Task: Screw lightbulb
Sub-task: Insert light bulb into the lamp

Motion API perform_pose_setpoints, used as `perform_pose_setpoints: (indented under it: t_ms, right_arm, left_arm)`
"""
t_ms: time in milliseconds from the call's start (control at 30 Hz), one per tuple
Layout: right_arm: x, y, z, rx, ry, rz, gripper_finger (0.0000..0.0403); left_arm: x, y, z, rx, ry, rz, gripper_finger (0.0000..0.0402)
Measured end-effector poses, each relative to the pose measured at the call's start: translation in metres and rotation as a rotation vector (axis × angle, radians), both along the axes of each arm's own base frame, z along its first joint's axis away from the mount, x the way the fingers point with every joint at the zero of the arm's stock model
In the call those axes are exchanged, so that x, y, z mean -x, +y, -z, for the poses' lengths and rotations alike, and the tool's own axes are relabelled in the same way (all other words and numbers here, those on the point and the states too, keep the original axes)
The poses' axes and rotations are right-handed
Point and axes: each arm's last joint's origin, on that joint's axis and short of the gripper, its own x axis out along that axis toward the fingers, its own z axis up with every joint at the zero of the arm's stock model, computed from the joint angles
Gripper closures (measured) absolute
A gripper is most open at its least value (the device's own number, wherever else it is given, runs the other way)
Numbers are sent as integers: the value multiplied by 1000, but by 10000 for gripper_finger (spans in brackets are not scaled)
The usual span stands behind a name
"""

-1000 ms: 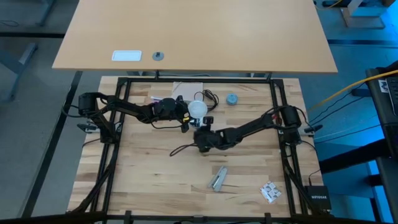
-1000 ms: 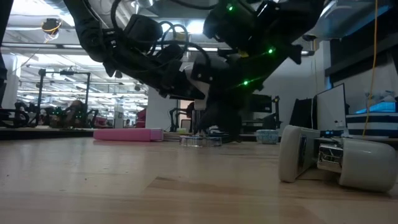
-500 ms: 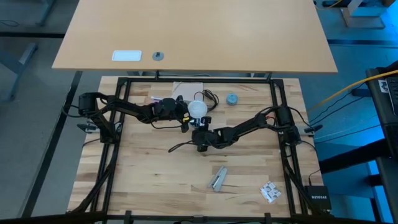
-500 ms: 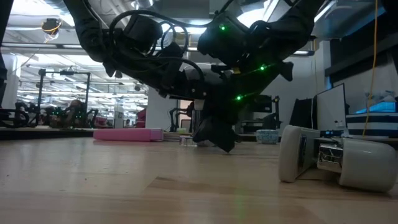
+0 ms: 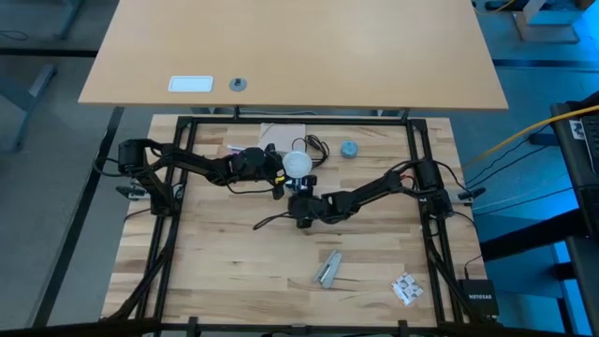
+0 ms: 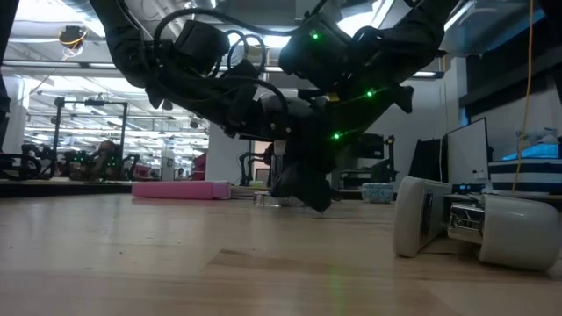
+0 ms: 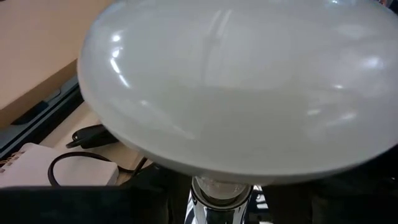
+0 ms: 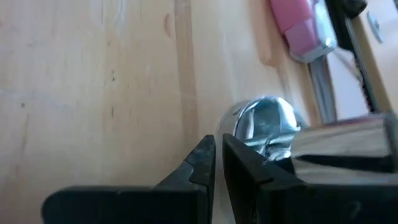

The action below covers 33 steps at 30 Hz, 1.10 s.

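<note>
I see the frosted-white pear-shaped lightbulb (image 5: pixel 298 163) near the middle of the wooden table (image 5: pixel 225 271), with its narrow neck (image 7: pixel 219 190) down on the round silvery socket (image 8: pixel 266 123); my left gripper (image 5: pixel 281 169) is pinching the neck of this lightbulb from the side; my right gripper (image 5: pixel 301 201) is just beside the lightbulb's base, low at the table, its fingers (image 8: pixel 200 163) pressed almost together on nothing; a small blue-grey round cap (image 5: pixel 348 149) lies near the lightbulb, apart from it.

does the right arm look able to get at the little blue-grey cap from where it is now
Probably yes. The cap sits alone on bare wood behind the right tool, nothing in between; the left tool and bulb lie off to the side.
</note>
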Motion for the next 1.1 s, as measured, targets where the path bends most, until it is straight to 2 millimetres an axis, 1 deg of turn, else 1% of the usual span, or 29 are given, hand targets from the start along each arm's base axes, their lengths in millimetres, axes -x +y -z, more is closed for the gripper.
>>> perform_pose_setpoints:
  t_ms: [133, 467, 800, 900, 1100]
  right_arm:
    - [-1, 0, -4, 12, -13, -5, 368]
    - [0, -1, -4, 18, -2, -1, 368]
    - [-1, 2, -2, -74, 8, -88, 366]
    - [-1, 2, -2, -73, 9, -88, 346]
    - [-1, -1, -2, -61, 5, -71, 257]
  left_arm:
    - [0, 0, 0, 0, 0, 0, 249]
    - [0, 0, 0, 0, 0, 0, 249]
    - [0, 0, 0, 0, 0, 0, 249]
    - [0, 0, 0, 0, 0, 0, 249]
    - [0, 0, 0, 0, 0, 0, 249]
